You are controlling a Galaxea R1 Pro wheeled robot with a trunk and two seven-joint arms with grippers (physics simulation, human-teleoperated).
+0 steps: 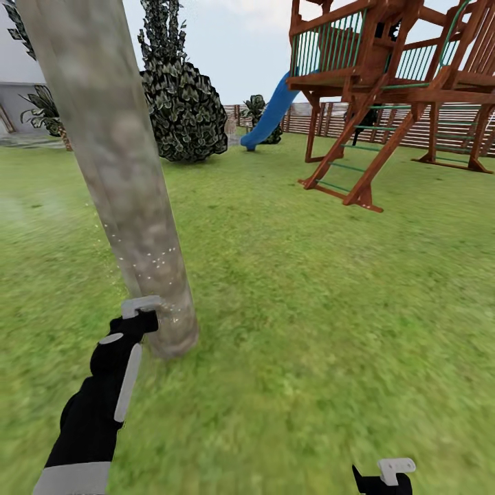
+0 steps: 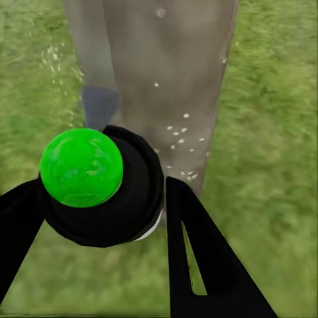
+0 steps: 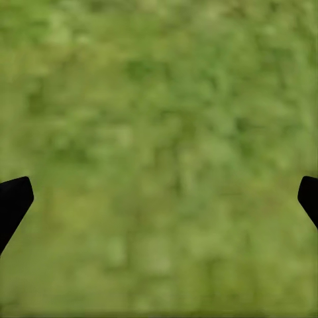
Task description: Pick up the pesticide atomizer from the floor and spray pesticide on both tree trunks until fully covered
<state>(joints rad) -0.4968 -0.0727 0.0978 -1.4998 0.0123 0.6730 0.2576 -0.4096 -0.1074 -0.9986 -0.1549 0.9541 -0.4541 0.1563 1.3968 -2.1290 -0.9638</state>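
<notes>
A thick mottled grey-beige tree trunk [image 1: 117, 172] rises from the grass [image 1: 295, 289] at the left of the head view. My left gripper [image 1: 141, 311] is right beside its base, shut on the pesticide atomizer [image 2: 126, 199], a black body with a bright green round cap [image 2: 81, 167]. In the left wrist view the trunk [image 2: 172, 73] stands just beyond the atomizer. Tiny white pesticide specks [image 1: 155, 265] dot the lower bark, and the specks [image 2: 179, 136] show up close too. My right gripper [image 3: 159, 199] hangs open over bare grass, and its top shows at the lower edge of the head view [image 1: 385, 478].
A wooden play tower [image 1: 385, 89] with a blue slide [image 1: 271, 113] stands at the back right. A dark leafy bush [image 1: 182, 110] sits behind the trunk, a slat fence [image 1: 440, 127] runs along the back, and a white house [image 1: 17, 75] with a palm [image 1: 45, 113] is far left.
</notes>
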